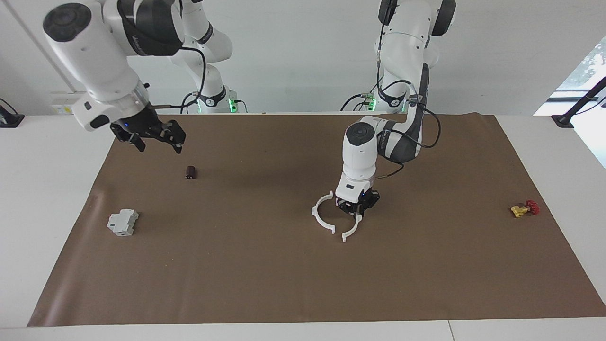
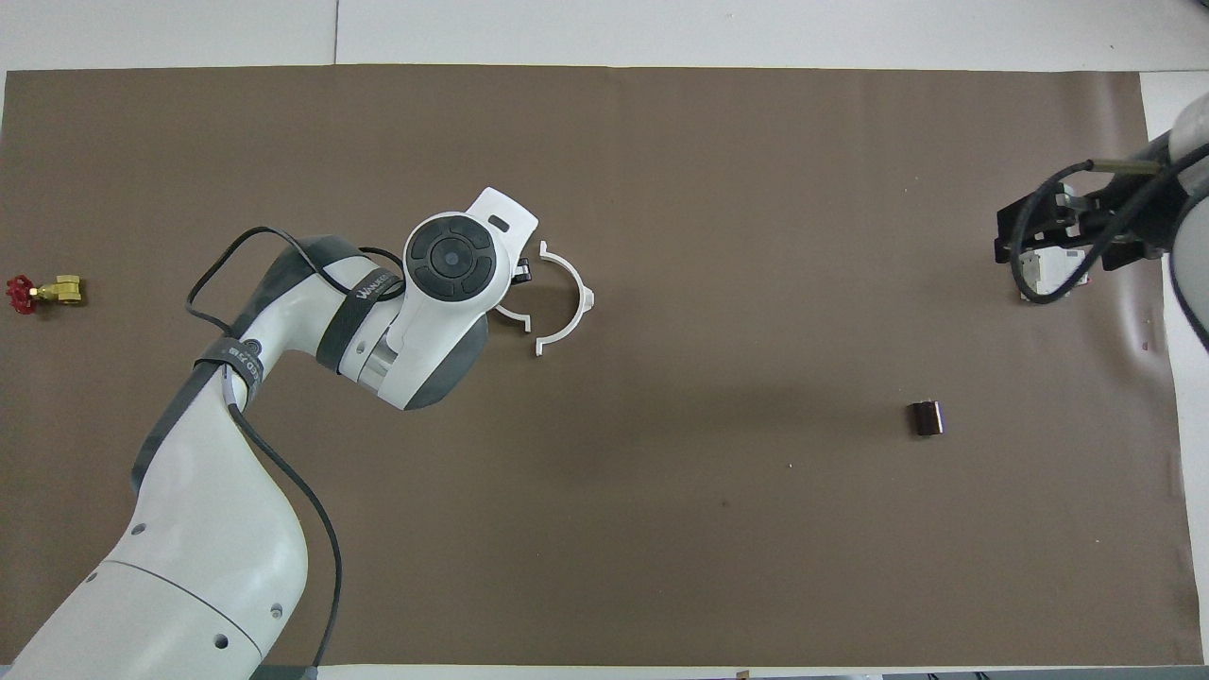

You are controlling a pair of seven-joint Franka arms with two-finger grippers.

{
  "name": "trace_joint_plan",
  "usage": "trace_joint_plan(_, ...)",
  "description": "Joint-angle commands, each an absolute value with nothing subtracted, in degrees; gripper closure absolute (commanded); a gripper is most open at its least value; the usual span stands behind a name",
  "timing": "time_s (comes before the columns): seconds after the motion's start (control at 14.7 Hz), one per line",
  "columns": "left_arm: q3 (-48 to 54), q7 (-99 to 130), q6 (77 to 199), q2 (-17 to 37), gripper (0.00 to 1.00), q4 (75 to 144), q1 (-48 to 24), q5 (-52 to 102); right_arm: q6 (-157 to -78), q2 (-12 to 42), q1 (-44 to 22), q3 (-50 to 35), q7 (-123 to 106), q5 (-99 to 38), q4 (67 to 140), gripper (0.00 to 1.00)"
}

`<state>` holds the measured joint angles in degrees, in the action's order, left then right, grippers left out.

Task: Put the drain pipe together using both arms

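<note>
Mating step of drain pipe assembly, judged about midway; left claw low over mid tabletop, pinching one white half-ring, held level with the mat; second half-ring lying flat on the brown mat, just beside the held one, open sides facing each other; lower end tabs near but apart, upper tabs hidden by the claw in facing view; no closed ring yet. Right claw raised, spread, carrying nothing, over the right arm's end of the tabletop, above the grey boxy block in overhead view; still moving away.

Next move, by guess: slide held half sideways until tabs meet the loose half; loose half unpinned, likely to skid when pushed; probably wants right claw back to steady it.

Room: bare mat all round the halves; small dark cylinder, block and red-and-yellow valve well apart, near mat ends; mat edges distant.
</note>
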<state>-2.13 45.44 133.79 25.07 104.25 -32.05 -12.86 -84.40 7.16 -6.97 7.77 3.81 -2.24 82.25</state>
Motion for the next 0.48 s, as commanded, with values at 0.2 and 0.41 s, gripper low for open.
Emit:
trace_joint_plan(0.2, -2.7, 45.2, 135.3, 23.9, 1.00, 107.0, -33.4, -14.6, -90.3, -1.0, -3.3, 6.8, -1.5, -1.3, 97.2, 0.00)
trace_joint_plan(0.41, -2.6, 43.9, 135.3, 23.8, 1.00, 107.3, -33.5, -14.6, -91.2, -1.2, -3.3, 6.8, -2.5, -1.3, 98.3, 0.00)
